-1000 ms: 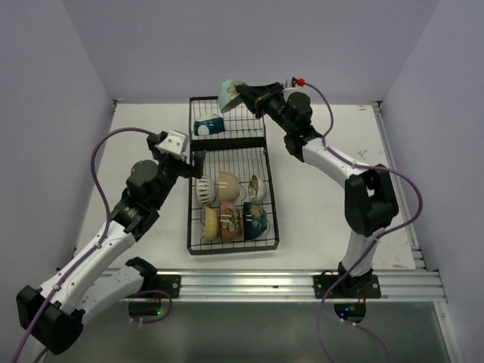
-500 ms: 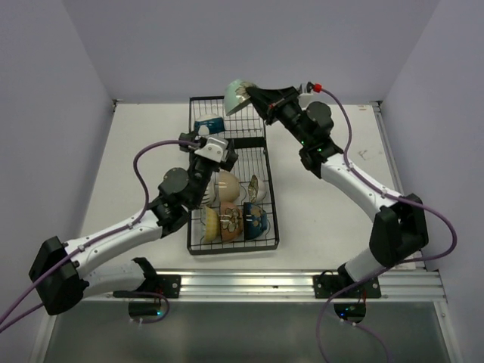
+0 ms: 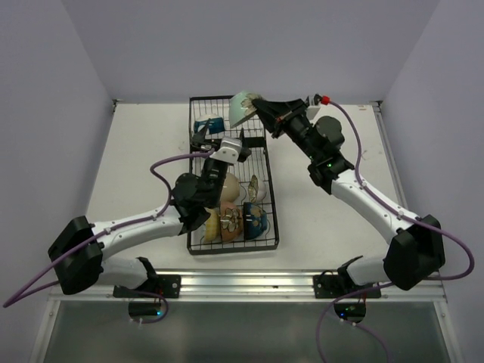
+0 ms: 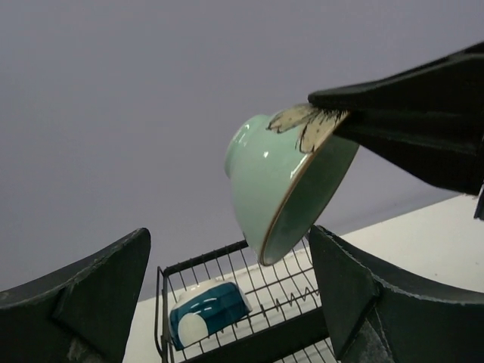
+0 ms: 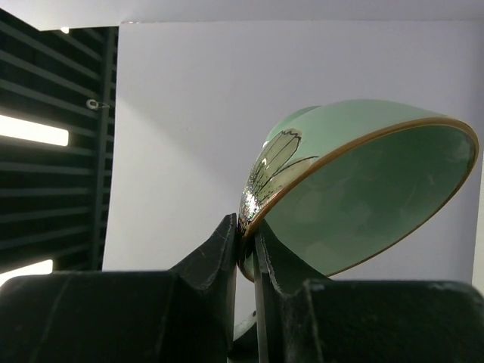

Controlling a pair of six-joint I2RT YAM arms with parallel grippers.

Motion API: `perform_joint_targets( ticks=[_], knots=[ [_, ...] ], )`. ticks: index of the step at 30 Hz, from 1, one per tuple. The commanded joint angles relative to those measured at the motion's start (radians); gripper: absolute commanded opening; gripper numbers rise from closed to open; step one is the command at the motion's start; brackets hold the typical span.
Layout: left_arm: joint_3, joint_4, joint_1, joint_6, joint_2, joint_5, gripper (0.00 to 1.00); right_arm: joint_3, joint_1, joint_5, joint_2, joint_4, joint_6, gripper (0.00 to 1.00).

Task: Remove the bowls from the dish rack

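Right pincer (image 5: 248, 231) nips green bowl (image 5: 363, 197) at rim, plainest from its wrist.

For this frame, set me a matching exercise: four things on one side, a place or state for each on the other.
1. green bowl
2. blue bowl
3. left gripper
4. right gripper

A. open, holding nothing
B. lying in the far section of the dish rack
C. shut on a bowl's rim
D. held up in the air

Pairs: 1-D, 2-B, 3-A, 4-C

One rack (image 3: 266, 162) — seven bowls showing: one green bowl (image 3: 242, 107), two blue bowls (image 3: 208, 125), four cream, yellow or orange bowls (image 3: 229, 187).
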Motion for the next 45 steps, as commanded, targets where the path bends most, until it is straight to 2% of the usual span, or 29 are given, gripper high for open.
perform_joint_targets(
  ticks=[1,7,10,17,27,30,32,36,39,42,45],
  knots=[
    [0.049,0.199,-0.012,0.05,0.02,-0.035,0.88,0.001,0.017,0.021,-0.053,0.086,0.037,0.0],
    [0.062,0.261,-0.017,0.08,0.059,-0.052,0.77,-0.007,0.04,0.016,-0.042,0.086,0.052,0.0],
    [0.062,0.304,-0.018,0.118,0.082,-0.072,0.68,0.009,0.045,0.004,-0.033,0.075,0.051,0.0],
    [0.077,0.364,-0.024,0.198,0.125,-0.096,0.39,0.009,0.051,-0.004,-0.04,0.057,0.044,0.0],
    [0.104,0.42,-0.026,0.254,0.163,-0.093,0.26,0.003,0.058,-0.027,-0.028,0.034,0.058,0.0],
    [0.126,0.436,-0.026,0.316,0.191,-0.09,0.16,0.001,0.057,-0.033,-0.031,0.023,0.052,0.0],
    [0.135,0.477,-0.027,0.362,0.206,-0.095,0.01,-0.01,0.058,-0.033,-0.034,0.021,0.054,0.0],
    [0.14,0.483,-0.027,0.373,0.205,-0.096,0.0,-0.031,0.058,-0.025,-0.03,0.026,0.057,0.0],
    [0.135,0.48,-0.027,0.37,0.205,-0.109,0.0,-0.05,0.058,-0.025,-0.019,0.041,0.07,0.04],
    [0.128,0.506,-0.027,0.38,0.211,-0.13,0.0,-0.066,0.058,-0.027,-0.011,0.047,0.08,0.15],
    [0.129,0.509,-0.027,0.396,0.217,-0.148,0.0,-0.079,0.058,-0.028,-0.007,0.049,0.086,0.2]
  ],
)
